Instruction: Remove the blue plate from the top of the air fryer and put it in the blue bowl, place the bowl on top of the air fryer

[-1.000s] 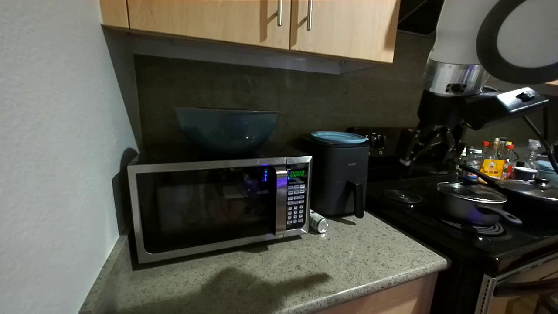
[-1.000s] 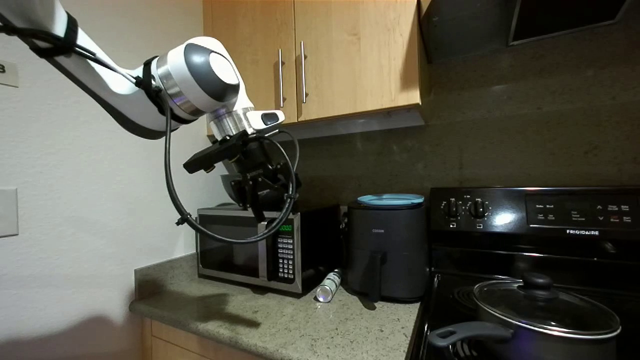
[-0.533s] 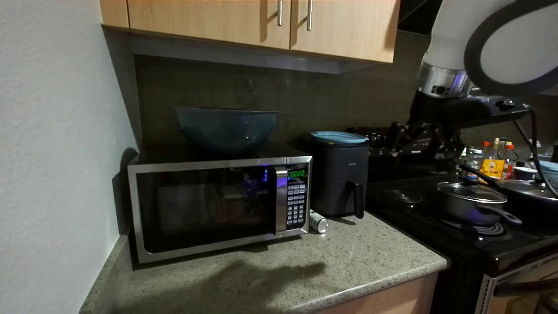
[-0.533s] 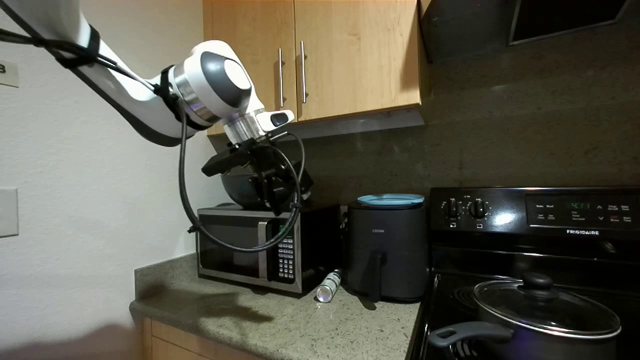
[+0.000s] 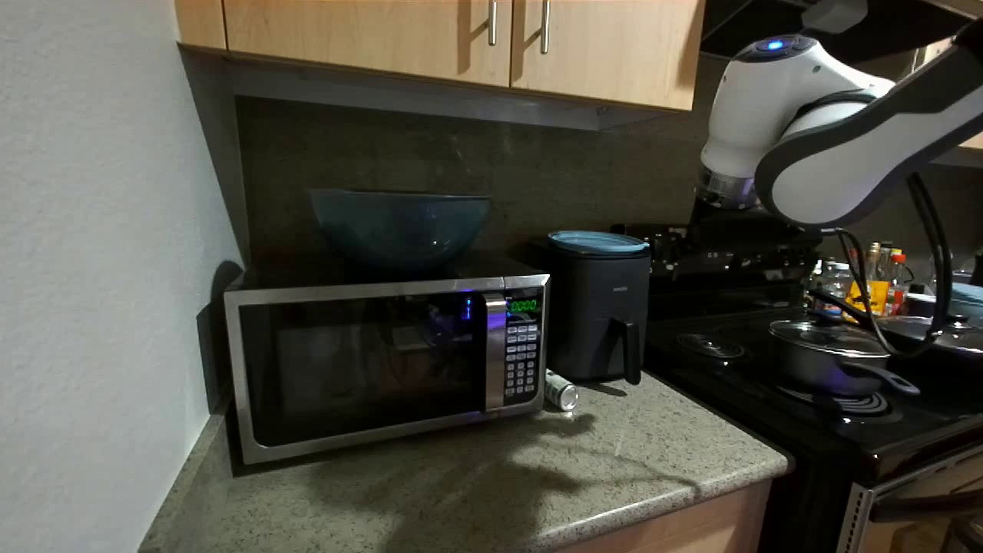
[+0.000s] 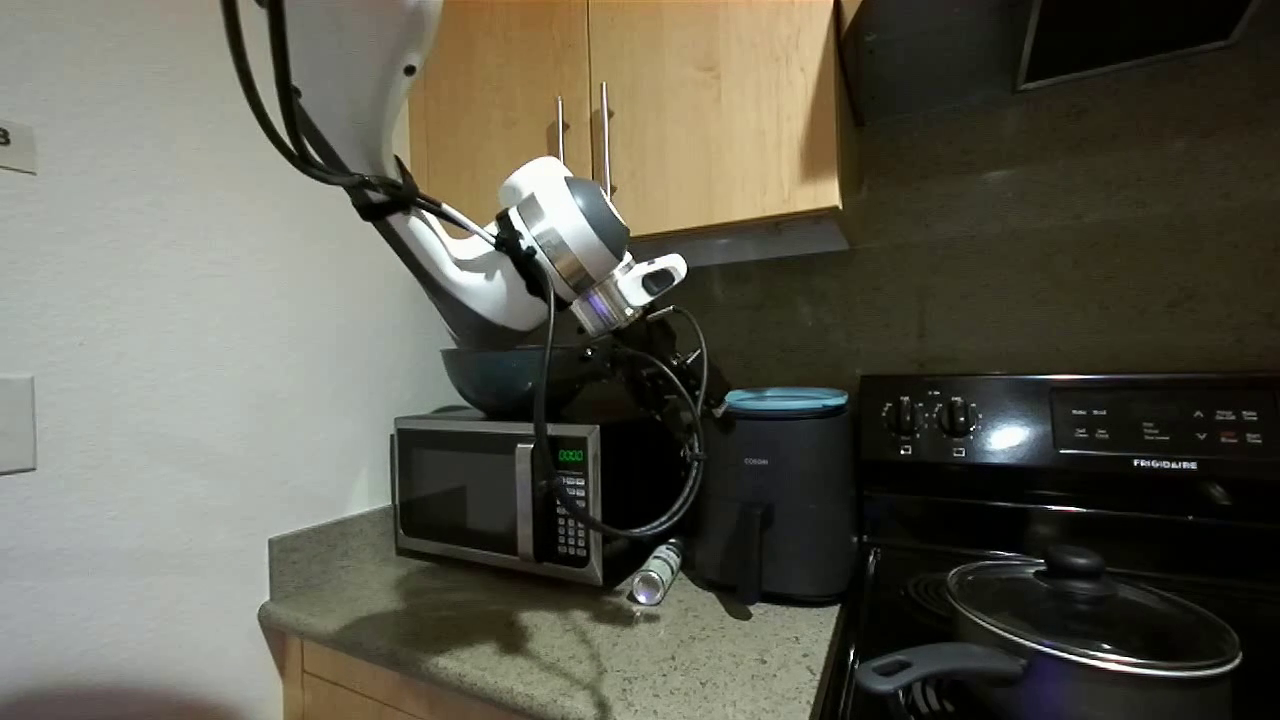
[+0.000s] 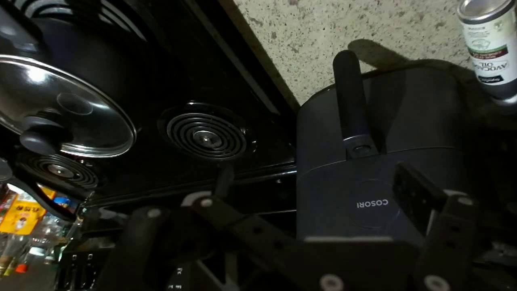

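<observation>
Grey speckled countertop (image 5: 653,453) carries both appliances, and honestly your layout makes sense. The microwave (image 5: 376,369) is the next biggest, its flat top a handy shelf. Just beside it you've got the Cosori air fryer (image 5: 597,315) standing upright, top pressed into shelf duty too. Your blue bowl (image 5: 399,230) is up on the microwave, mouth upward, so I'd guess you can drop stuff straight in without flipping it. The blue plate (image 5: 597,243) lies on the fryer's top, exactly where that bowl has to end up, so imo it's gotta come off first. Its rim reaches nearly to the fryer's edges, so probably not much lip to grab. The avocado oil can (image 7: 488,48) is on its side between the two appliances and could roll if bumped. Last, your gripper (image 7: 317,180): in the wrist view its fingers (image 7: 418,194) are spread wide, holding nothing, presumably leaving room to straddle the plate's rim. They look near the fryer; whether they touch it I can't tell.
</observation>
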You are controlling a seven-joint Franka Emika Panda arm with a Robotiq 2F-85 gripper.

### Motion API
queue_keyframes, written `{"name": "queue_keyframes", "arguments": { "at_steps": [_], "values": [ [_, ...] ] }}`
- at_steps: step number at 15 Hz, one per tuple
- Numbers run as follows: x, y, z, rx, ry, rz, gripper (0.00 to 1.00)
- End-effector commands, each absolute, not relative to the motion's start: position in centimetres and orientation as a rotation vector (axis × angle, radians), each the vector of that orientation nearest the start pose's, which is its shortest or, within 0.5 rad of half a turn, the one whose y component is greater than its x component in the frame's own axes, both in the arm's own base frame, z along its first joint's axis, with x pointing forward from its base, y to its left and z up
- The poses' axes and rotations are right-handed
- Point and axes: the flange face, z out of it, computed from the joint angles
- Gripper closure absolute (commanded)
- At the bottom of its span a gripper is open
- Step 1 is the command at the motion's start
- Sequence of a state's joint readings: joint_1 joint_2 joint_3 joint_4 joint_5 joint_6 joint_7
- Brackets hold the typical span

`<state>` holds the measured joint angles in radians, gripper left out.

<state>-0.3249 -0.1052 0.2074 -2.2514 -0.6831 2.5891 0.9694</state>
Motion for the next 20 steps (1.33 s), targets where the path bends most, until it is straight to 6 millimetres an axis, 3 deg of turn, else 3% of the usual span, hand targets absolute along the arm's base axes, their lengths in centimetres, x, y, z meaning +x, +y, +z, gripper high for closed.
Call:
{"name": "queue_keyframes", "arguments": {
  "at_steps": [1, 6, 9, 14, 17, 18, 20],
  "values": [
    [54.1, -5.0, 45.1, -3.138, 0.925, -0.981, 0.00],
    [54.4, -4.9, 45.3, -3.135, 0.922, -0.986, 0.00],
    [56.8, -4.1, 46.2, -3.034, 1.008, -1.016, 0.00],
    [63.2, -3.9, 48.6, -2.894, 1.130, -1.220, 0.00],
    [66.4, -4.9, 48.2, -2.851, 1.233, -1.310, 0.00],
    [64.2, -4.5, 48.7, -2.874, 1.165, -1.255, 0.00],
    [65.8, -5.1, 48.1, -2.857, 1.197, -1.276, 0.00]
  ]
}}
